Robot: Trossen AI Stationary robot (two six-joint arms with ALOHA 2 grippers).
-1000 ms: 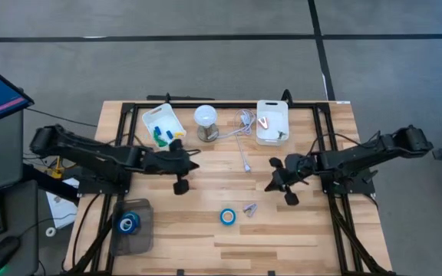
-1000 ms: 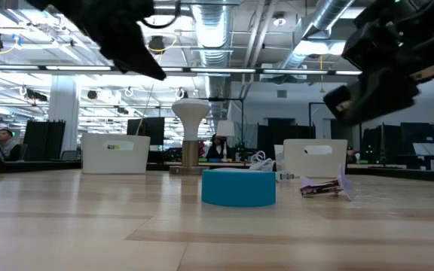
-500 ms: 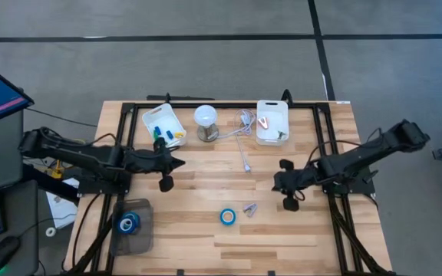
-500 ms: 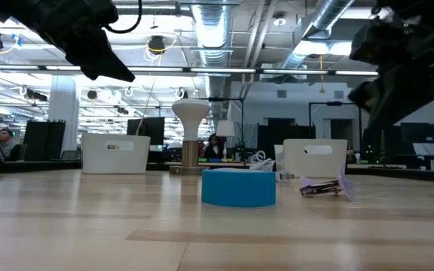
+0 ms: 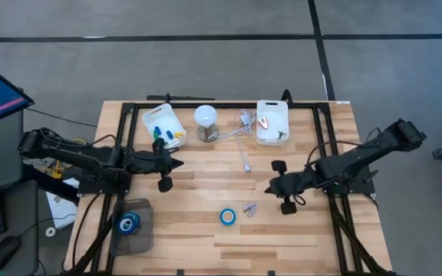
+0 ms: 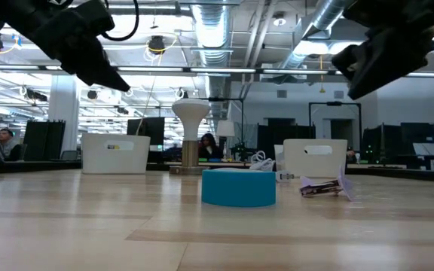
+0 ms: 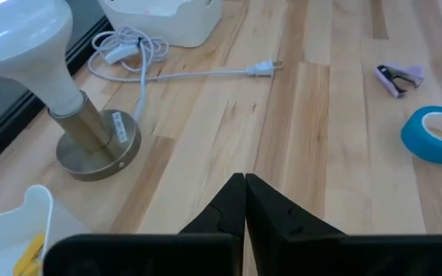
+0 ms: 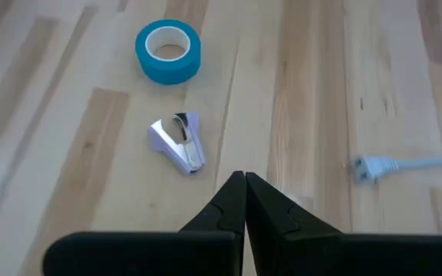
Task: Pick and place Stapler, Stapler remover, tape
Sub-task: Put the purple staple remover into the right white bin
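One blue tape roll (image 5: 228, 216) lies flat on the table's near middle and shows in the low view (image 6: 239, 187) and both wrist views (image 7: 436, 134) (image 8: 168, 50). The purple-and-silver stapler remover (image 5: 249, 208) (image 8: 179, 144) lies just right of it. A second blue tape roll (image 5: 127, 223) sits in a grey tray. No stapler shows plainly. My left gripper (image 5: 176, 162) (image 7: 245, 178) hovers shut over the left middle, near the lamp. My right gripper (image 5: 269, 188) (image 8: 245, 176) hovers shut to the right of the stapler remover, above the table.
Along the far edge stand a white bin (image 5: 163, 125) holding blue and yellow things, a lamp (image 5: 206, 119) on a metal base (image 7: 98, 142), and a second white bin (image 5: 272, 121) with a red thing inside. A white cord with plug (image 5: 244, 149) (image 8: 374, 163) trails toward the middle. The grey tray (image 5: 133, 238) sits near left.
My left gripper has drawn back toward the table's left edge and stayed shut. My right gripper has rolled about its wrist and shifted a little toward the stapler remover. The tape and the stapler remover have not moved.
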